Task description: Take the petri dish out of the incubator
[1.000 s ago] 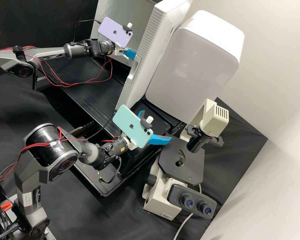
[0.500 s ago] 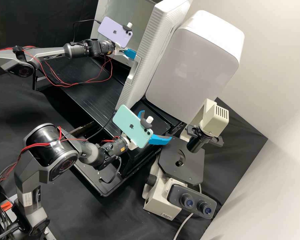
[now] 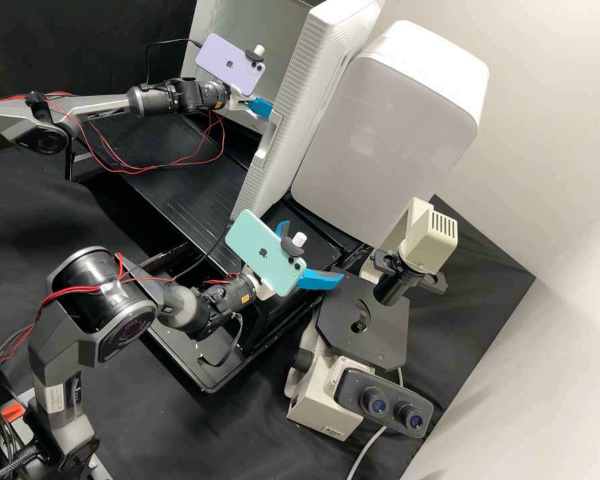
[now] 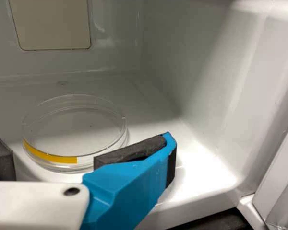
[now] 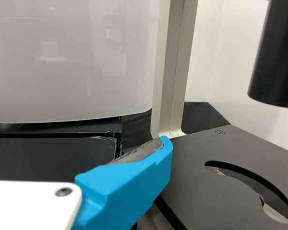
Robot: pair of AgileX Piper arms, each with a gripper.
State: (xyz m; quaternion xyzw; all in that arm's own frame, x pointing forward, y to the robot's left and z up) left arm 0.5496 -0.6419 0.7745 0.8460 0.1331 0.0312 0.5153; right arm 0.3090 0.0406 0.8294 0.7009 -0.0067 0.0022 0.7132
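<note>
A clear petri dish point(image 4: 74, 132) with a yellow strip on its rim lies flat on the white floor of the incubator point(image 4: 206, 86). My left gripper point(image 4: 67, 160) is open inside the chamber. One blue finger point(image 4: 134, 163) is beside the dish's near rim and the other black pad point(image 4: 0, 158) is on the opposite side, so the near rim sits between them. In the high view the left gripper point(image 3: 257, 105) is in the incubator's opening, by the open ribbed door point(image 3: 300, 100). My right gripper point(image 3: 307, 257) hangs open and holds nothing above the microscope stage point(image 5: 230, 163).
A large white box point(image 3: 393, 127) stands right of the door. The microscope point(image 3: 360, 387) is at front right, its dark lens housing point(image 5: 276, 52) close to the right finger point(image 5: 134, 177). A black ribbed tray point(image 3: 193, 187) lies under the arms. Red cables point(image 3: 147, 160) trail from the left arm.
</note>
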